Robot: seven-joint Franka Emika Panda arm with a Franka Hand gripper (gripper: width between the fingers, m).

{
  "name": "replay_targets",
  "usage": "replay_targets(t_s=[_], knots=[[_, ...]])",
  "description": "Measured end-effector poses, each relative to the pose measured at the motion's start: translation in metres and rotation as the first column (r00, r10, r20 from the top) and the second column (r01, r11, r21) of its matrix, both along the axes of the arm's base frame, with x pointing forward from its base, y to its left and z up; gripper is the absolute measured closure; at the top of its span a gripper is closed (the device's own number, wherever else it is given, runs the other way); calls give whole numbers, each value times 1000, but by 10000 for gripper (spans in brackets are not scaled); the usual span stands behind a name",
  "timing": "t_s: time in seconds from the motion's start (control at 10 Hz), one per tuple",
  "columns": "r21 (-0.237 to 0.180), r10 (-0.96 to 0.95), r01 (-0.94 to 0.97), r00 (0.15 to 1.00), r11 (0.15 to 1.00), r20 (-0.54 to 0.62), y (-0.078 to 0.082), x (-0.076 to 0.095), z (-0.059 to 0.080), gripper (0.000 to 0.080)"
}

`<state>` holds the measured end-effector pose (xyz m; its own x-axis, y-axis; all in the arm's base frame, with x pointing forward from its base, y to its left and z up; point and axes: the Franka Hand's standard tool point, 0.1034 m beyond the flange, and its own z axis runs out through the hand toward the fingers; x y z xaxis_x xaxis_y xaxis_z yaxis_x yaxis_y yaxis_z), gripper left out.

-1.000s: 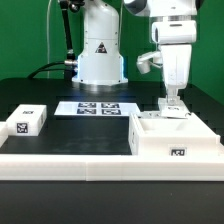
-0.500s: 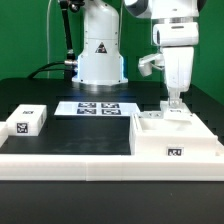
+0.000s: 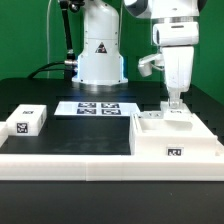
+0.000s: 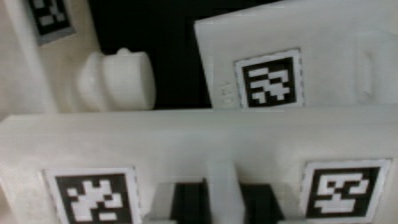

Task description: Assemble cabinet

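exterior view's left: small tagged block [image 3: 27, 121] on table [image 3: 90, 135] | centre: marker board [image 3: 98, 108] before robot base [image 3: 100, 60] | exterior view's right: cabinet [image 3: 155, 140], end effector [image 3: 174, 103] at its rear rim, fingers [image 4: 187, 200] narrow, grip cannot be told

Cabinet [image 3: 160, 141]: large white box, open top, inner hollow visible, square black-and-white tag on front face; upright on table [image 3: 90, 130], exterior view's right.

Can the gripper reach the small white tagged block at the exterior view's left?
Probably yes: nothing covers the small white tagged block, but the gripper sits low at the large white plastic cabinet and must lift clear first.
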<state>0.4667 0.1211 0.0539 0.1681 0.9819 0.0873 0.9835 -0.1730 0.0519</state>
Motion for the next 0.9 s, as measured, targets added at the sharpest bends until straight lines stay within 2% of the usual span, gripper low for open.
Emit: replay_targets(t_s=[0.1,0.8,0.9], knots=[[0,2,-2,1000,1000,1,-1,2,-1,729],[-10,19,-19,1000,1000,-20,-9,47,3,729],[-10,17,-17,1000,1000,-20,-9,48,3,729]])
